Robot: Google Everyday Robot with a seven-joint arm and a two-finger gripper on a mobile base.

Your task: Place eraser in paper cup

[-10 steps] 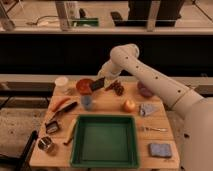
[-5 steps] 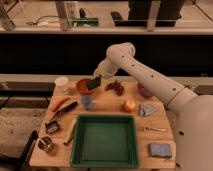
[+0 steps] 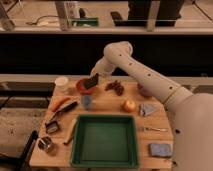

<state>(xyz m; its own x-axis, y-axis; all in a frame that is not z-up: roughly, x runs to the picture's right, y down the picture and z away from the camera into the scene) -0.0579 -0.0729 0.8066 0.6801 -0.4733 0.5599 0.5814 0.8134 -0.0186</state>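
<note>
Above the red bowl (image 3: 84,86), gripper (image 3: 93,80) clamps the eraser (image 3: 91,81).
Light, stiff, slightly grippy block, pinched across its flat faces; paper cup (image 3: 62,83) waits at nine o'clock.

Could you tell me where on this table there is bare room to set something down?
Bare wood shows between the blue cup and the apple, above the green tray, and right of it between fork and blue pad. The left is crowded; the gripper holds the eraser over the red bowl, beside the paper cup.
</note>
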